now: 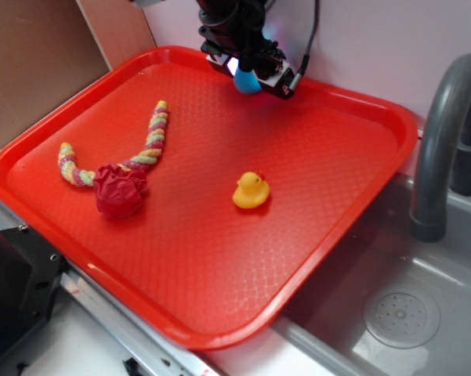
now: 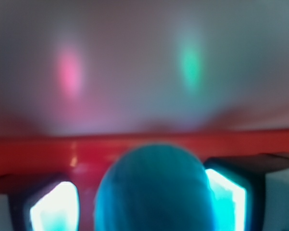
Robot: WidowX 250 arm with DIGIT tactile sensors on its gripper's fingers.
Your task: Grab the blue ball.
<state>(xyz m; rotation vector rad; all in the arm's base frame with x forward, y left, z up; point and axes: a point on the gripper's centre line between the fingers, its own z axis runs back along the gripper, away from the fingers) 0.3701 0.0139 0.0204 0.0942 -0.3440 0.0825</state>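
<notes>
Red tray (image 1: 353, 204) holds duck (image 1: 251, 191), rope (image 1: 150, 142), cloth wad (image 1: 119, 190).

A red tray (image 1: 329, 227) lies beside a grey sink (image 1: 400, 313) with a curved grey faucet (image 1: 439, 141) on the right. At the tray's far edge the black claw (image 1: 247, 77) hangs with the blue ball (image 1: 247, 81) showing between its fingers, the ball at or just above the tray floor. On the left a red cloth wad (image 1: 119, 190) touches a striped rope (image 1: 145, 149), and a yellow rubber duck (image 1: 251, 190) sits near the middle, well apart from the ball.
</notes>
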